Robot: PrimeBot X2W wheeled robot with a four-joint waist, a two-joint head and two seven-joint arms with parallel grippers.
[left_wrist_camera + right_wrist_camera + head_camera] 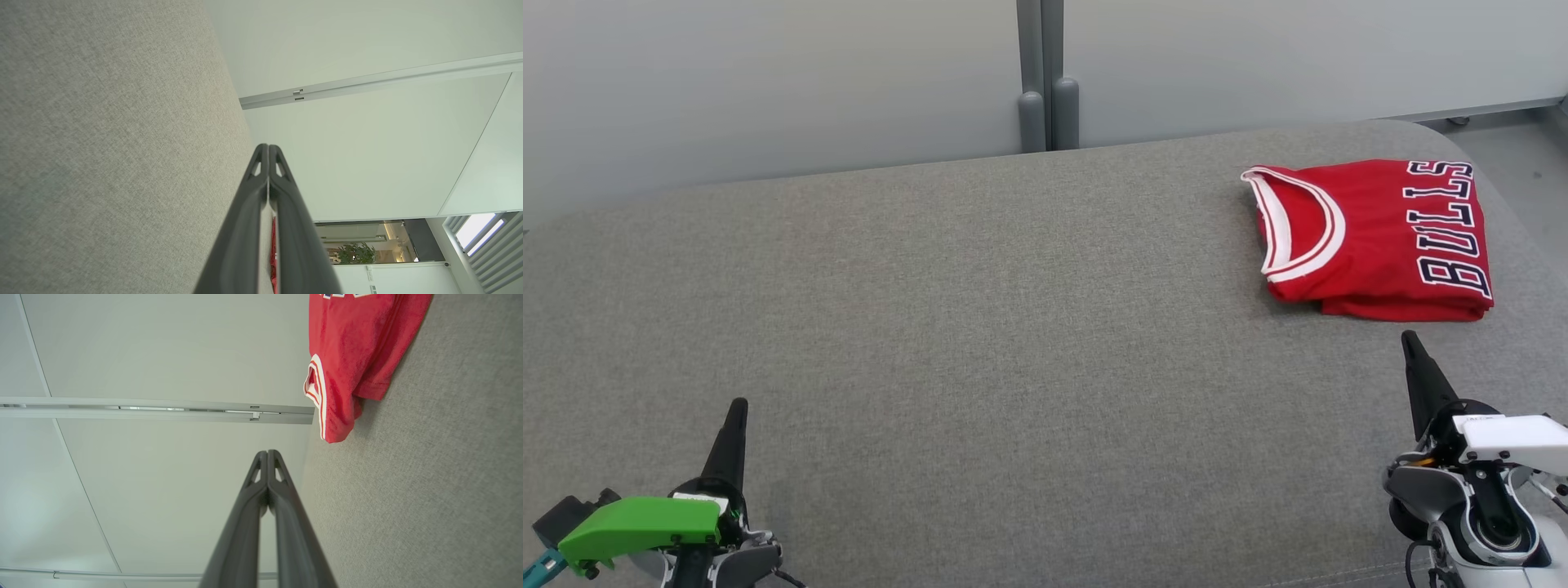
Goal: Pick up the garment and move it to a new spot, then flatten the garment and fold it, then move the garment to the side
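Dark fingers of the left tool (737, 412) were pressed together along their length with nothing between them. This tool stood at the lower left of the head view, above the near part of the worktop (980, 343). The right tool (1411, 343) was likewise closed on nothing. Its tip pointed toward the garment (1388, 245) and stood near the garment's closest edge without touching it.

The garment, a red sleeveless jersey with white trim and dark lettering, lay folded into a compact rectangle on the far right part of the grey fabric-covered worktop, well apart from the left tool. Its neck opening (1294, 224) faced the middle of the worktop. The right wrist view showed several layers stacked at the near edge, with one hemmed corner sitting loosely.

Handling, as a judgement:
- The fabric appeared thin, light and limp. It would offer no stiffness and would sag from any single hold.
- The smooth jersey knit could let the layers slide over one another, so a pinch on the top layer alone would probably undo the fold.
- A hold should take in the full stack at the near folded edge, preferably at two corners, one per tool.
- The trimmed neck opening would snag a finger easily and was better avoided.
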